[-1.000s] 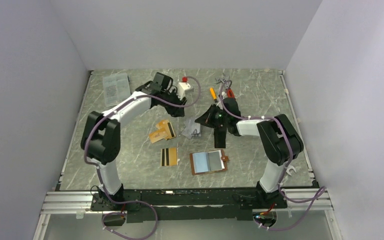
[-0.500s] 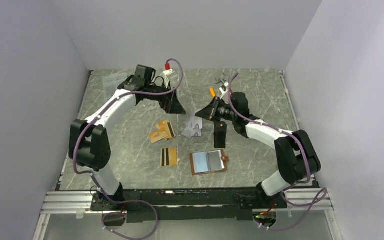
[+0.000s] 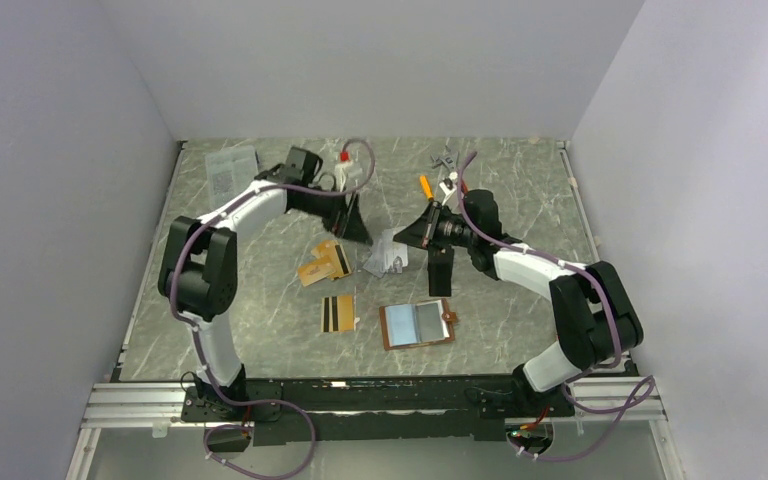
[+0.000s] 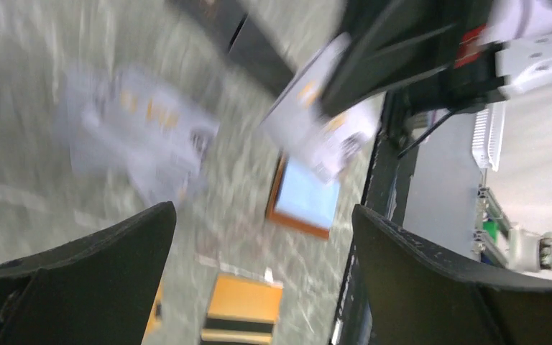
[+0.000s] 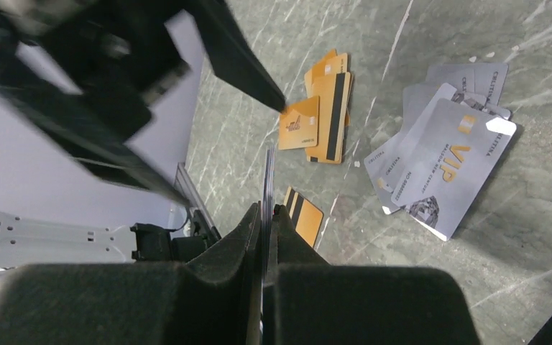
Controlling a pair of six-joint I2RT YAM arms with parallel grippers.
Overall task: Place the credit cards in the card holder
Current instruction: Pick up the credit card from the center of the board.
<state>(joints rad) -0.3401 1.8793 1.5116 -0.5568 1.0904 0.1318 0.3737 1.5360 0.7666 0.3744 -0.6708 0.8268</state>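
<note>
My right gripper (image 5: 267, 215) is shut on a thin silver credit card (image 5: 267, 176), seen edge-on, and holds it in the air. Below it a fan of silver-grey credit cards (image 5: 442, 162) lies on the table, with orange ones (image 5: 323, 115) to their left. A gold card with black stripes (image 3: 338, 313) lies nearer the front. The tan card holder (image 3: 417, 324) lies open at the front, clear sleeves up. My left gripper (image 3: 355, 225) hangs open and holds nothing, just left of the right gripper (image 3: 403, 236). The left wrist view is blurred and shows the held card (image 4: 323, 122).
A clear plastic box (image 3: 232, 170) lies at the back left. An orange-handled tool (image 3: 425, 187) and small grey metal parts (image 3: 445, 160) sit at the back middle. The metal rail (image 3: 380, 400) runs along the front edge. White walls close in three sides.
My left gripper has opened and risen a little, staying beside the right gripper. The right gripper stayed shut on the silver card while its arm swung outward.
</note>
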